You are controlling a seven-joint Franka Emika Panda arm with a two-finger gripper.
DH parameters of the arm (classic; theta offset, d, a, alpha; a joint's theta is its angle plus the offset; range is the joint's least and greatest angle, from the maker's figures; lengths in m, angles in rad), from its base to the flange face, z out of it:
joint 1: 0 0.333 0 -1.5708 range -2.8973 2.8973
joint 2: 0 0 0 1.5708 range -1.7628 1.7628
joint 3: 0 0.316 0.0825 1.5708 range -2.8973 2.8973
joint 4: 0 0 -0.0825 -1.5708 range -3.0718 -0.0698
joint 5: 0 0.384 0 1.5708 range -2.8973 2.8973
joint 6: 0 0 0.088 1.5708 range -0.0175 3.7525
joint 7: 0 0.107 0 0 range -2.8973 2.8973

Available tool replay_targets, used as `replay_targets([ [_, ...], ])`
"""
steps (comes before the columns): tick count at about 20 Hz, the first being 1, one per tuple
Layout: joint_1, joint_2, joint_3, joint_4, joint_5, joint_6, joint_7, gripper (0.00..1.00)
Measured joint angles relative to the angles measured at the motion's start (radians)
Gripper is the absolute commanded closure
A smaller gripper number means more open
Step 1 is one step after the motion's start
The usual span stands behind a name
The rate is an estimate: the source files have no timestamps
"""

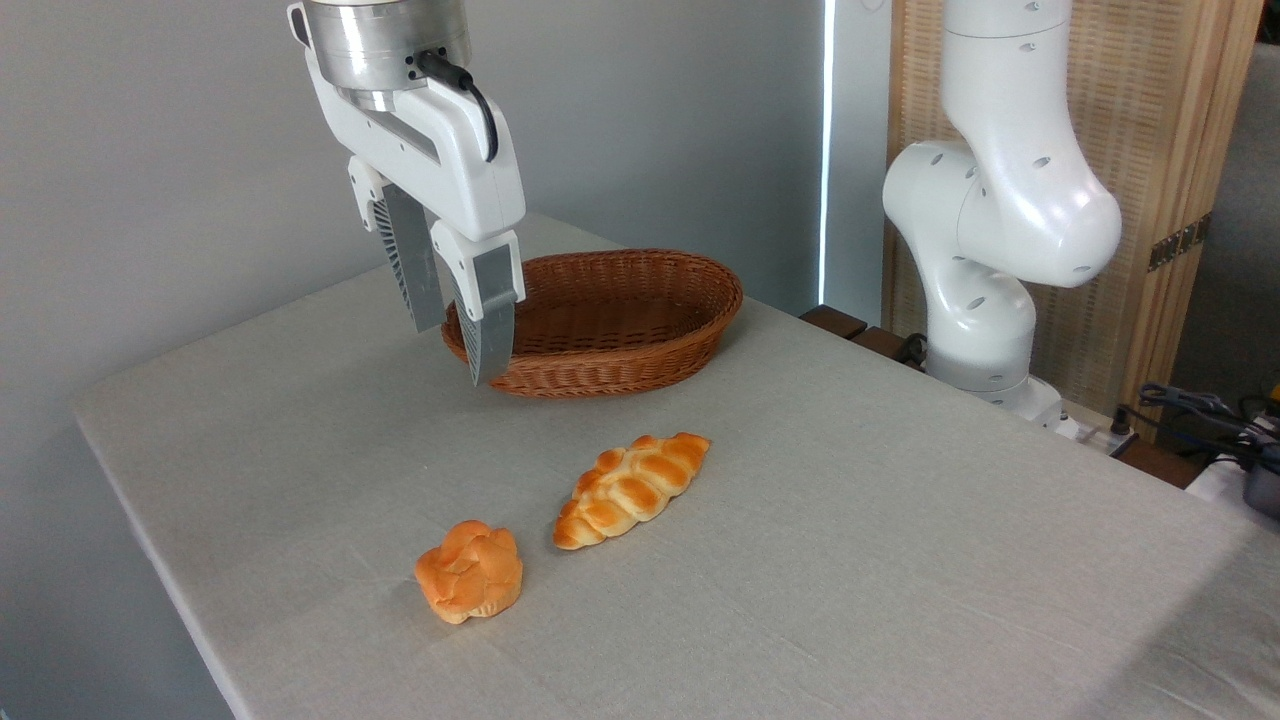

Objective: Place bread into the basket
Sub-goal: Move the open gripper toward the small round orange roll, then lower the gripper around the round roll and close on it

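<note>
The tool (457, 352) is held high above the desk (900, 560), its two fingers fully open with nothing between them, and it is seen in front of the left end of the basket (620, 320). The bread (470, 570) lies well apart from it, near the front edge of the desk, with the braided loaf (632, 488) just beside it on the right. The wrong piece could be taken if the descent drifts right. The rounded bun may also be squeezed out sideways, or nudged toward the desk edge, if it is closed on off-centre.
</note>
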Motion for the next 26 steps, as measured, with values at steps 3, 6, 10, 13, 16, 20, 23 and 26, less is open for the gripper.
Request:
replay_targets([
  [3, 0.000, -0.009, 0.000, 0.000, 0.000, -0.002, 0.000, 0.00],
  [6, 0.000, -0.010, 0.000, 0.000, 0.000, -0.002, 0.000, 0.00],
  [10, 0.001, -0.011, 0.000, 0.000, 0.000, -0.002, 0.000, 0.00],
  [13, 0.002, -0.011, 0.000, 0.000, 0.000, -0.001, 0.000, 0.00],
  [16, 0.002, -0.011, 0.000, -0.004, 0.000, 0.000, 0.000, 0.00],
  [20, 0.003, -0.012, 0.001, -0.023, 0.000, 0.015, 0.000, 0.00],
  [23, 0.004, -0.024, 0.001, -0.080, 0.000, 0.089, 0.000, 0.00],
  [26, 0.011, -0.035, 0.002, -0.162, 0.000, 0.202, 0.000, 0.00],
])
